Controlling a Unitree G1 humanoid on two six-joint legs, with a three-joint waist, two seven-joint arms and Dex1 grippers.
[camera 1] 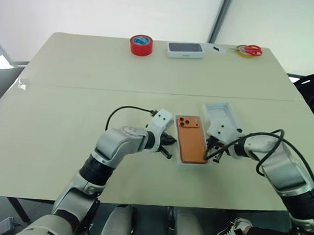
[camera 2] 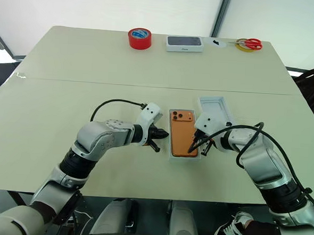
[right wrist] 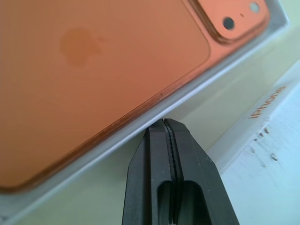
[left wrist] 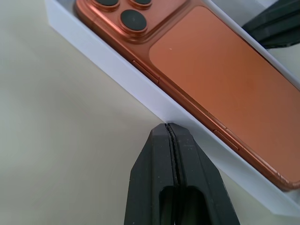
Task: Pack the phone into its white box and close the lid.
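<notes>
Starting nearest: found the left gripper [left wrist: 168, 125] pinched fully shut on nothing, tips set against the left long wall of the white box [camera 2: 184, 158], seemingly touching it. Found the right gripper [right wrist: 165, 122] likewise clamped shut and empty, tips at the right long wall of the white box, so flanked on both sides. No hold on anything from either one!

Between them, spotted the phone [camera 1: 191, 141] lying flat inside the white box, orange back up, camera block at the far end of the white box, edges seated within the walls as far as could be told. Judged the packing half of the job done.

Just beyond the white box, off its far right corner, caught the lid [camera 1: 221, 112] resting on the table [camera 1: 68, 91] with its plain white inside facing up, not yet on. Judged that as the work left: picking the lid up, turning it over, lowering it squarely over the white box and pressing it down.

Well beyond the white box, along the far edge, noted a red tape roll [camera 1: 141, 44], a white box with a dark top [camera 1: 185, 49] and red-handled scissors [camera 1: 249, 49], all out of play.
</notes>
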